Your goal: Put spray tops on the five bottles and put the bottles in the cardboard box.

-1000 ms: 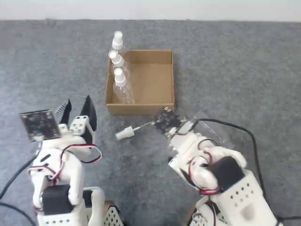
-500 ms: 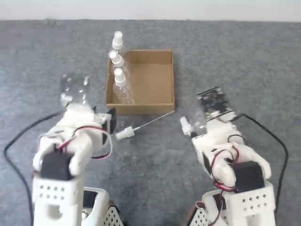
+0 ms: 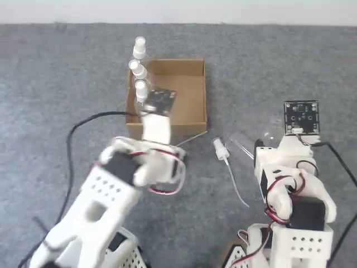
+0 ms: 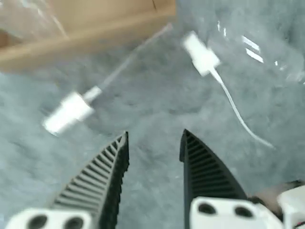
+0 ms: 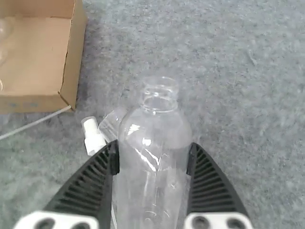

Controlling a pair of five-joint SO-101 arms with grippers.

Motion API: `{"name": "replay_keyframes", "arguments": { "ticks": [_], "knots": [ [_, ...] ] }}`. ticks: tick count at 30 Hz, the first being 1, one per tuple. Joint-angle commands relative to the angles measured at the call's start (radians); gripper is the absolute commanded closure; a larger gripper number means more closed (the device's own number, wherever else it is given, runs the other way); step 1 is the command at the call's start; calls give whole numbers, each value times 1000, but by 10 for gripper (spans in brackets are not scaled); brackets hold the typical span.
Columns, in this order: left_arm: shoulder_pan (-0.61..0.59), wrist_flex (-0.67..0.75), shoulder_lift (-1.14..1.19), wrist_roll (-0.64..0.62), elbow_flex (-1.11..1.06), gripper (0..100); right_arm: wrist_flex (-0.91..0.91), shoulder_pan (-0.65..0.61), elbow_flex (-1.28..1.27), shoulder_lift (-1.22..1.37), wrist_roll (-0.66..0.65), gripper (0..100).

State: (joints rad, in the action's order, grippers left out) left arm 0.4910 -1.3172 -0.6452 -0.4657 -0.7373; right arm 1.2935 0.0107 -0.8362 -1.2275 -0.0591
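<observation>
Bottle (image 5: 155, 114), uncapped, sits gripped inside the right tool (image 5: 152, 148).

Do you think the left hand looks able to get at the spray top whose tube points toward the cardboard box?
Probably yes. The left hand is open and hangs close by that spray top, with only bare carpet between them. The cardboard box stands beyond it, out of the way.
</observation>
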Motion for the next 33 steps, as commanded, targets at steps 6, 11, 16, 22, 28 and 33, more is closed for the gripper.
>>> {"name": "replay_keyframes", "arguments": {
  "ticks": [6,11,16,22,28,33],
  "knots": [
    [101,133,358,-180,239,838,-30,15,6,-19,17,940],
    [101,219,531,-284,335,838,-28,15,5,-19,17,940],
    [101,213,701,-367,447,838,-28,15,5,-19,17,940],
    [103,124,896,-443,638,838,-25,15,5,-19,15,940],
    [103,91,1042,-480,783,838,-24,15,5,-19,12,939],
    [103,97,1112,-485,832,838,-22,15,5,-19,11,939]
  ]
}}
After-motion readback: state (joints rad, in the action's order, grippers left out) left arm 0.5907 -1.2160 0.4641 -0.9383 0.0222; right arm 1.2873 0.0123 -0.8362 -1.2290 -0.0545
